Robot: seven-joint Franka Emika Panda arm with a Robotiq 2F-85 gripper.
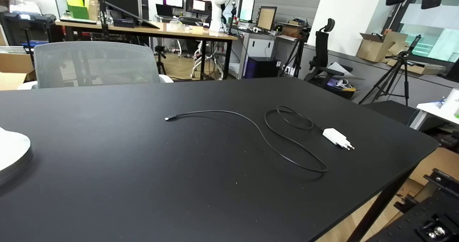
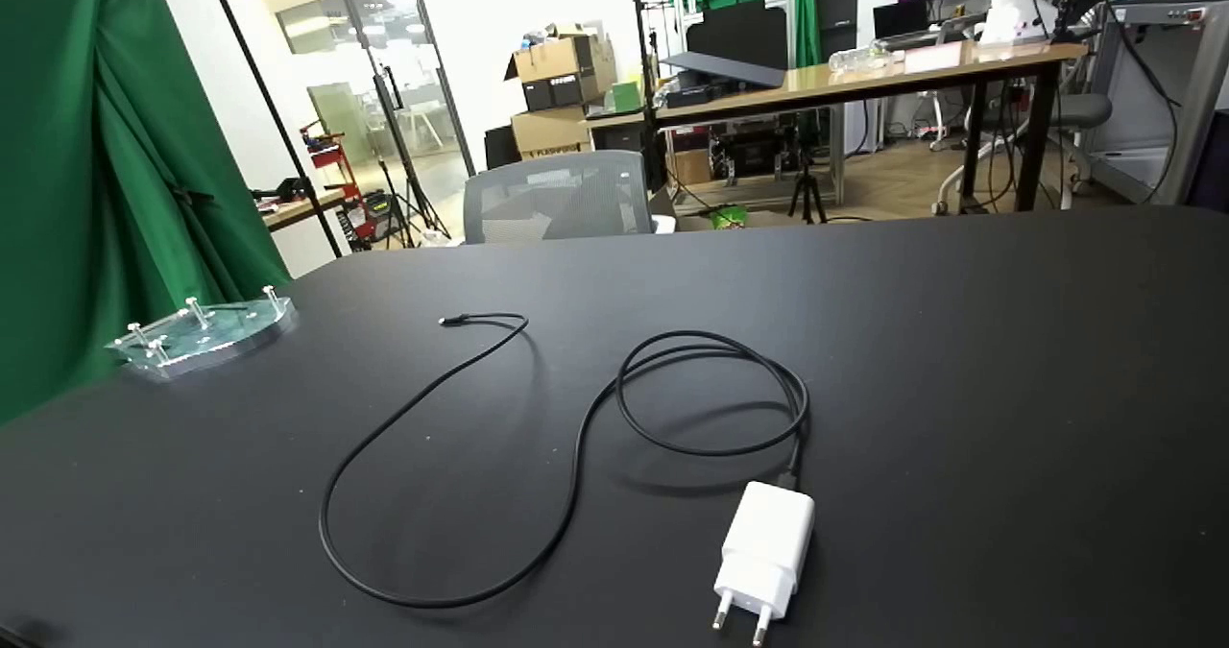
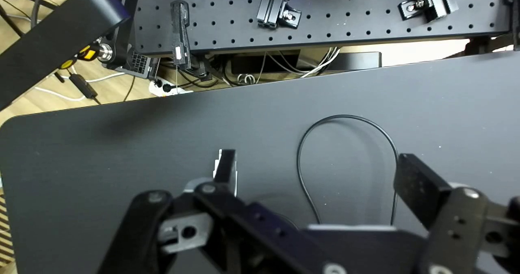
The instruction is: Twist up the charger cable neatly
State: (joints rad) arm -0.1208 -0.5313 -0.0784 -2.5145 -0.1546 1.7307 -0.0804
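The charger cable [image 2: 579,456] lies on the desk [image 1: 143,163] in loose bends, with a round loop near its white plug [image 2: 768,538] and a broad turn farther along. In an exterior view the plug's long axis slants slightly, prongs toward the camera and a little left; in an exterior view that also takes in a tripod [image 1: 392,70], the prongs aim down and right. The connector [image 1: 172,118] at the opposite end points left in both exterior views. In the wrist view the plug stands nearly lengthwise, prongs toward the top.

The fingers [image 3: 420,184] are spread wide, a bend of cord showing in the gap, and one of them hides much of the plug.

On the desk, well apart from the cable, sits a clear plate with bolts [image 2: 211,336]. Behind the desk is a gray mesh chair [image 1: 96,64].
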